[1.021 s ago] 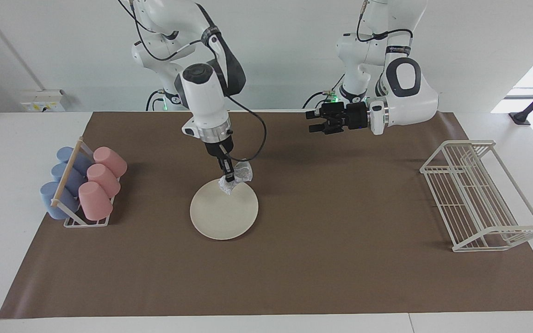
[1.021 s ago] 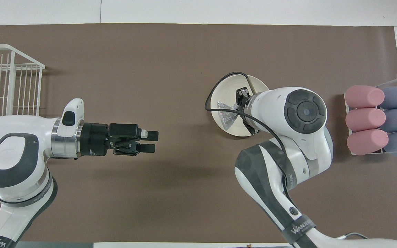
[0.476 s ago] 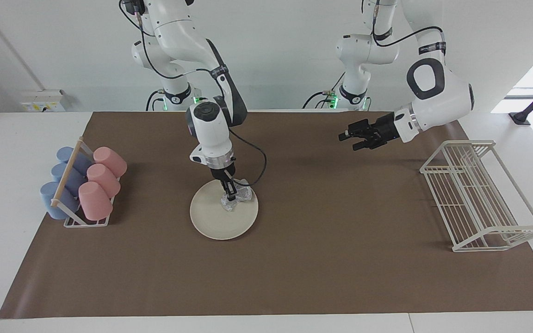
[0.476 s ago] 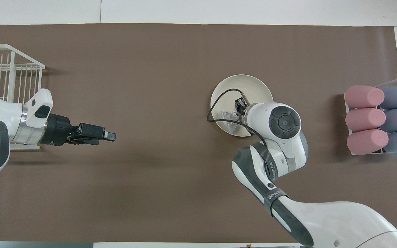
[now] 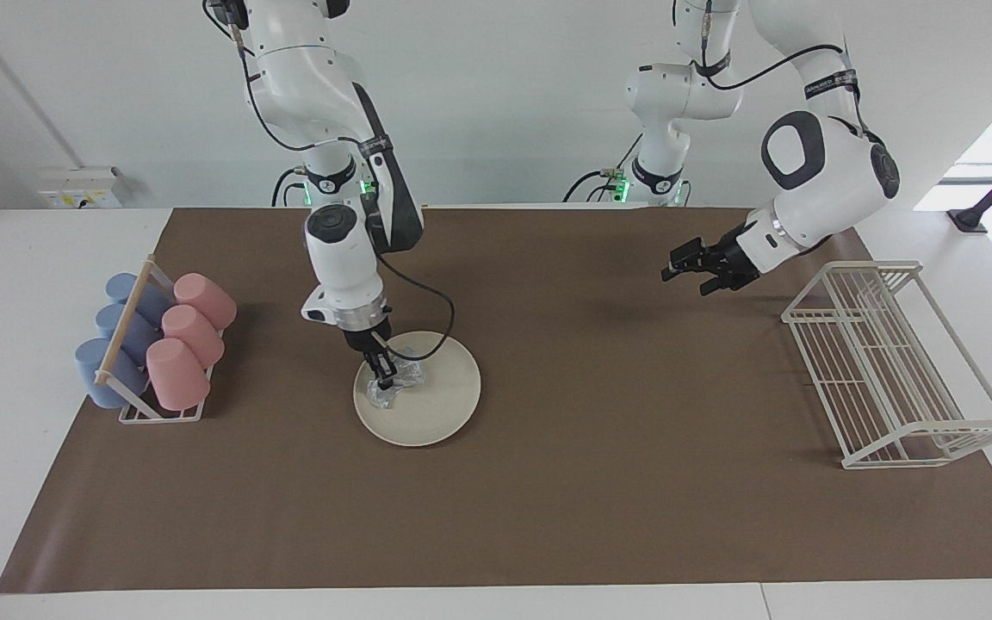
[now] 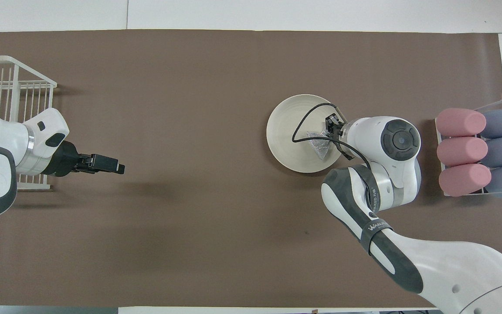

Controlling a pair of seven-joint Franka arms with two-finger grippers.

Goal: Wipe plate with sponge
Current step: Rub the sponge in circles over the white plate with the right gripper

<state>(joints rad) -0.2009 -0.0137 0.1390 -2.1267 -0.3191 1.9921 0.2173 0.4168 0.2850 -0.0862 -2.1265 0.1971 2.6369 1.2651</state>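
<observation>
Brown matting (image 5: 548,482) covers most of the white surface (image 5: 31,258). At the left arm's end of it stands a white wire rack (image 5: 892,370), and at the right arm's end a small wire holder (image 5: 160,413) keeps three pink cups (image 5: 190,340) and three blue cups (image 5: 117,331) lying on their sides. The round, flat, cream-white plate (image 5: 440,405) lies on the matting between them, nearer the cups' end. On the plate, at the side toward the cups, rests the small, lumpy, silvery mesh sponge (image 5: 393,386). The right gripper (image 5: 382,372) points down onto the plate with its fingers closed on the sponge, pressing it against the plate. The left gripper (image 5: 703,267) hangs over bare matting beside the rack, its jaws spread and holding nothing.
</observation>
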